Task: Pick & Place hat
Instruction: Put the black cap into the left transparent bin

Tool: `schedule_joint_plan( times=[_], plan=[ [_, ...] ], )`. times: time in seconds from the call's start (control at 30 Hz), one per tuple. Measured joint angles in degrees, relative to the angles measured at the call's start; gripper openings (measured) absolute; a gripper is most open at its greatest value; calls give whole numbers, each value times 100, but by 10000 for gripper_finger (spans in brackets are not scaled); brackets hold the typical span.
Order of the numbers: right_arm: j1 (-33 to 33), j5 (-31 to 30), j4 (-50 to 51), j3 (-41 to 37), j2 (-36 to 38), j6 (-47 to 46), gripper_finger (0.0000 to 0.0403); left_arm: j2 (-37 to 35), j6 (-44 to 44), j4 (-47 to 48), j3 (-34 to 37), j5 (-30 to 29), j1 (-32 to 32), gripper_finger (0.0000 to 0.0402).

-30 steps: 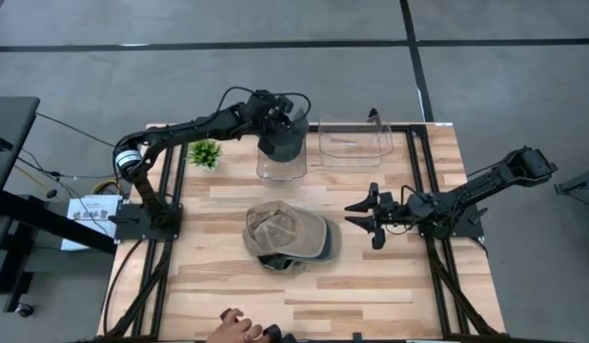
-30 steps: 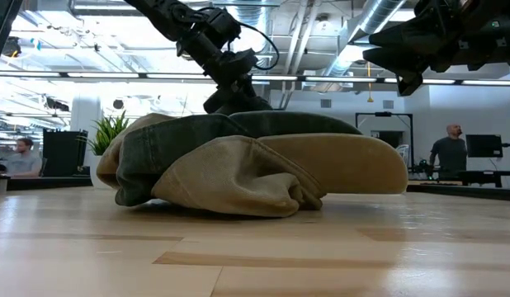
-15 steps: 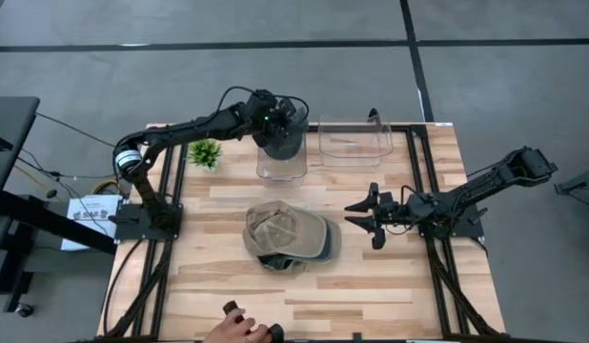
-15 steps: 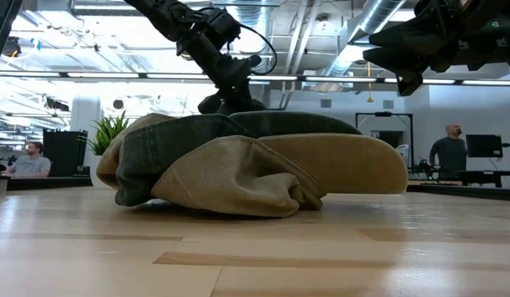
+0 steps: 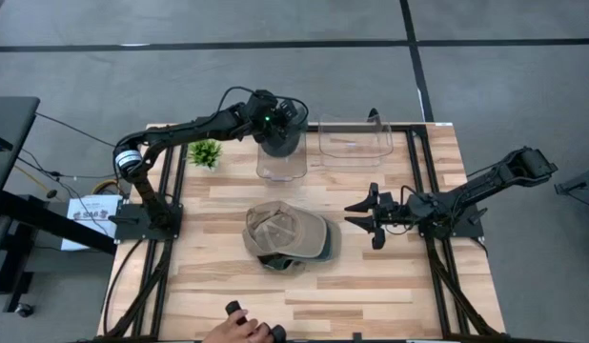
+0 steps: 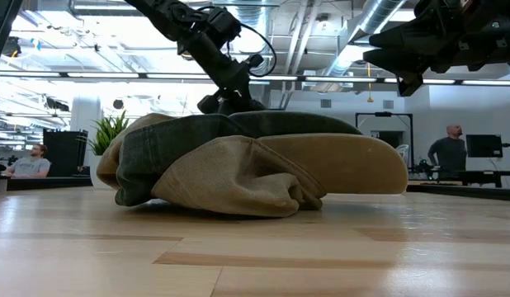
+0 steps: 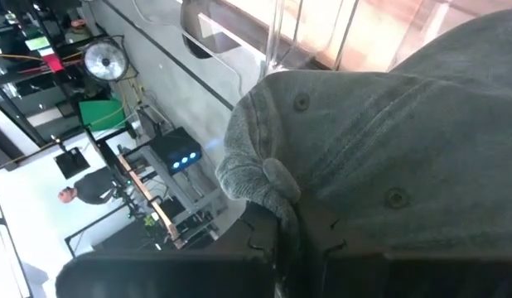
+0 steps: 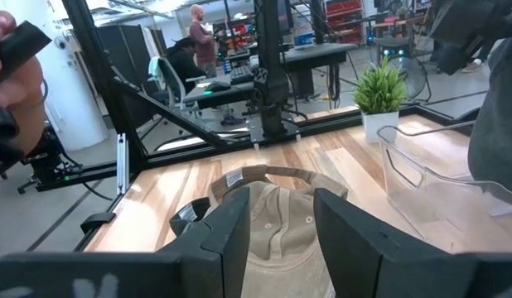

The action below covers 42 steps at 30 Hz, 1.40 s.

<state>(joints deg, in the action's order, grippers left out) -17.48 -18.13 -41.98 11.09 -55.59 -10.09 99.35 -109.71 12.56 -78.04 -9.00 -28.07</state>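
A tan and olive hat (image 5: 289, 234) lies on the table's middle, brim toward the right edge; it fills the low view (image 6: 247, 169). A dark grey hat (image 5: 280, 139) hangs at the far middle over a clear bin (image 5: 281, 168), with my left gripper (image 7: 281, 242) shut on it. My right gripper (image 5: 370, 218) stands open just right of the tan hat, level, and touches nothing. In the right wrist view the tan hat (image 8: 272, 211) lies beyond that gripper (image 8: 281, 240). My left gripper pinches a bunched fold of the grey hat's cloth (image 7: 274, 189) between its two fingers. The fingers slant down from the table's left. The hat hangs from the hold above the clear bin; whether its lower part touches the bin I cannot tell.
A second clear bin (image 5: 355, 140) stands right of the first at the far edge. A small green plant (image 5: 206, 152) stands at the far left. A person's hand (image 5: 242, 330) holding something dark shows at the near edge. Bare wood lies near and left of the tan hat.
My left gripper has rolled about its own line while staying in place, and the grey hat has turned with it and hangs more bunched over the bin. The person's hand at the near edge has shifted a little.
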Motion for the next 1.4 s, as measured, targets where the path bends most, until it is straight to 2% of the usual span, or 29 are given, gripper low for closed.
schedule_joint_plan(
  times=[0.63, 0.77, 0.97, 1.4],
  plan=[
    [0, 0, 2, 0, 0, 0, 124, 0, -148, -365, 0, 217, 188, 15],
    [-2, 0, 2, 0, 0, 0, 124, 0, 238, -365, 0, 222, 106, 20],
    [0, 0, 2, 0, 0, 0, 124, 0, 1272, -388, 0, 222, 102, 37],
    [-2, 0, 2, 0, 0, -2, 124, 0, 1252, -436, 0, 144, 96, 124]
  ],
)
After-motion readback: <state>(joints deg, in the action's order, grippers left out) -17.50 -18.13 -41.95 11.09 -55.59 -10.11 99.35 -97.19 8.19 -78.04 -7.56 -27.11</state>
